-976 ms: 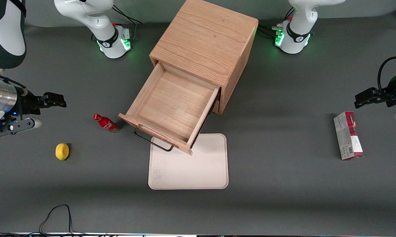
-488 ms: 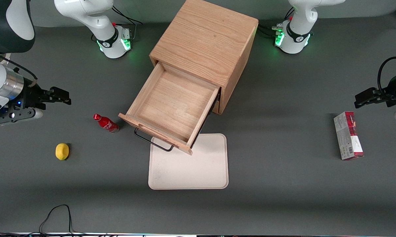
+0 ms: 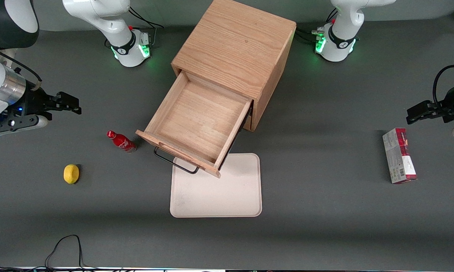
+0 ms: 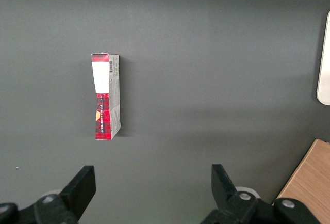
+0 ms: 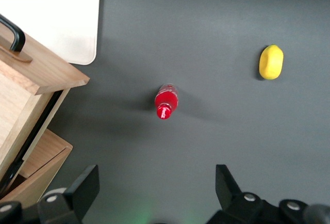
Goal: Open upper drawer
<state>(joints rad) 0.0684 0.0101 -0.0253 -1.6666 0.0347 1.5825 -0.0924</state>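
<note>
The upper drawer (image 3: pixel 198 124) stands pulled well out of the cabinet (image 3: pixel 236 53) (tray bare). The end effector (image 3: pixel 70 104), fingers spread and holding nothing, hangs well apart from the cabinet, toward the working arm's end of the tabletop (image 3: pixel 325 211).

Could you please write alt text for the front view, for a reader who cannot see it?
The upper drawer of a wooden cabinet stands pulled far out and empty, its black handle over the edge of a white tray. The right arm's open tool hangs clear of it, near a red bottle and a lemon.
</note>
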